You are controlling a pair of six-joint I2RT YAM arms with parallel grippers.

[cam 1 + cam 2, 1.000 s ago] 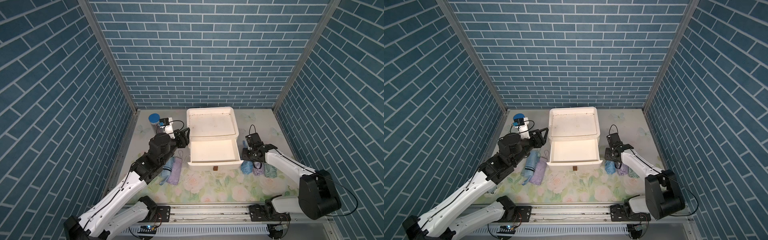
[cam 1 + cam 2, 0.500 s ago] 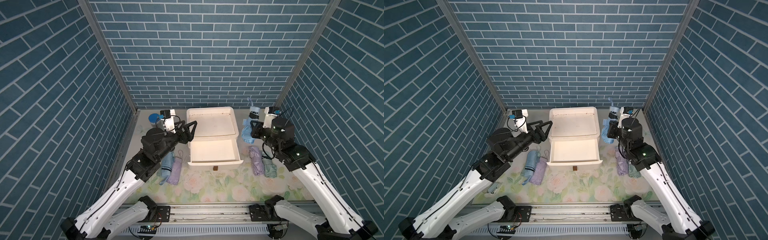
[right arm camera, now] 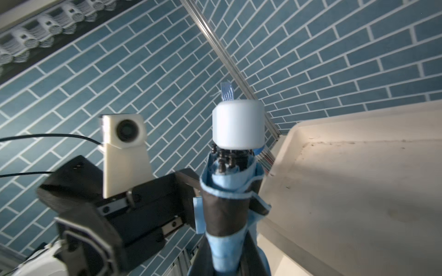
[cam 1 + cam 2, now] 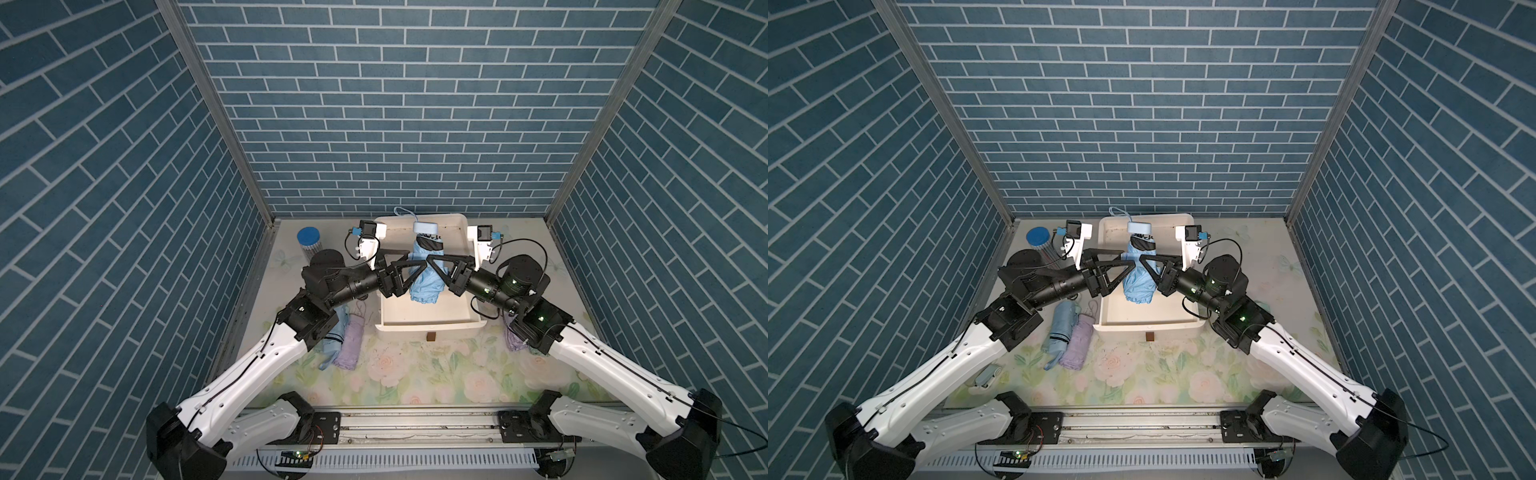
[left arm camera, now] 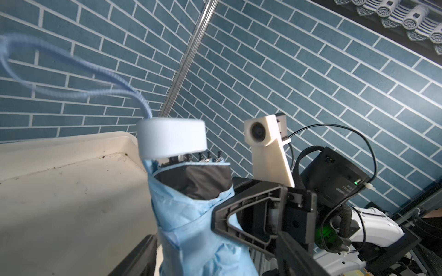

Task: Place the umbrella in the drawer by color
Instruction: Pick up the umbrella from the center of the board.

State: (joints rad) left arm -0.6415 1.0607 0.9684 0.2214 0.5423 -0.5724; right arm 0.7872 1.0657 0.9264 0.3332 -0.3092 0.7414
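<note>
**Umbrella held over open drawer.** Centre frame in both top views, the umbrella [image 4: 424, 282] [image 4: 1138, 286] hangs upright above the open drawer [image 4: 428, 326] [image 4: 1148, 325]. Its pale handle [image 4: 425, 227] [image 4: 1139, 227] is uppermost and its blue folds dangle within the drawer's outline. Whether the lower end touches the drawer floor cannot be told.

The right claw [image 4: 430, 259] [image 4: 1144, 261] reaches in from the right of the frame and is clenched on the umbrella's midsection. In the right wrist view the umbrella [image 3: 227, 210] rises from between that claw's fingers, capped by the handle [image 3: 239, 124].

The left claw [image 4: 415, 261] [image 4: 1130, 258] comes in from the left and meets it nose to nose. Its jaws are spread wide on either side of the cloth, released rather than gripping. In the left wrist view one finger [image 5: 136, 258] stands just beside the umbrella [image 5: 191, 227]. A blue strap [image 4: 405, 212] [image 5: 71, 78] loops off the handle toward the back wall [image 4: 395, 124].

Left of the drawer, a spare blue umbrella [image 4: 334, 340] [image 4: 1063, 324] and a purple umbrella [image 4: 349, 345] [image 4: 1077, 345] lie side by side, touching, on the floral mat [image 4: 415, 374] [image 4: 1142, 374]. Both are partly under the left arm. In a top view, a scrap of purple cloth [image 4: 513, 340] shows beneath the right arm, right of the drawer.

A blue-lidded canister [image 4: 309, 239] [image 4: 1038, 237] stands at upper left of the mat, near the left wall. A small brown block [image 4: 432, 336] [image 4: 1150, 336] sits just before the drawer's front.
</note>
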